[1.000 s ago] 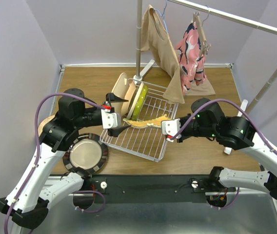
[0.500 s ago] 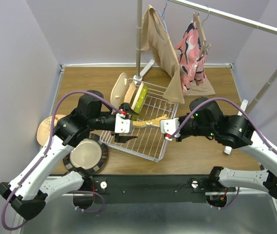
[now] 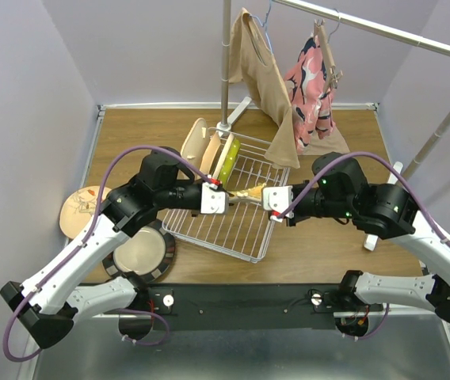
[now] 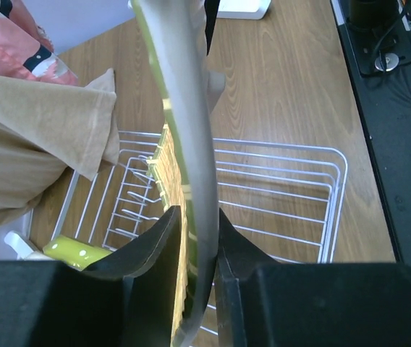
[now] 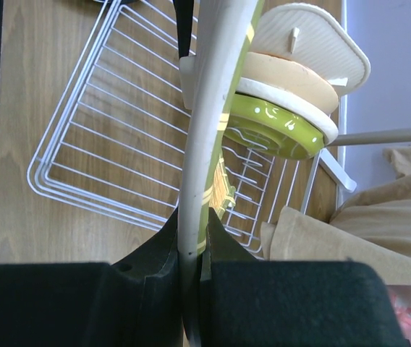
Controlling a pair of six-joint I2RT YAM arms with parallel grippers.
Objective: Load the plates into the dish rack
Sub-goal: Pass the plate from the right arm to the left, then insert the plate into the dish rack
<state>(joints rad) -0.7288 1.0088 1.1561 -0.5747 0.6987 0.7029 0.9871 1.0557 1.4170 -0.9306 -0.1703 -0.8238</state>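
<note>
Top external view: a wooden bench (image 3: 328, 253) between lilac walls (image 3: 27, 95), with garments (image 3: 265, 79) hanging over the dish rack (image 3: 237, 226). Other plates (image 3: 219, 154) stand in its rear prongs. My right gripper (image 5: 191, 242) pinches a floral plate (image 3: 246, 192) nearly on edge above the rack, probably for slotting. My left gripper (image 4: 195, 238) straddles its rim narrowly, and I cannot tell whether it bites.

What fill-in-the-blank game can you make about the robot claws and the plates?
Counting the left claw and the right claw, at least ____ claw pinches the yellow-patterned round plate.
In the white wire dish rack, the upright shiny round plate nearest the held one is lime ____.
The dark-rimmed silvery round plate lies flat on the wooden table, not in the ____.
Missing words: one, green, rack.
</note>
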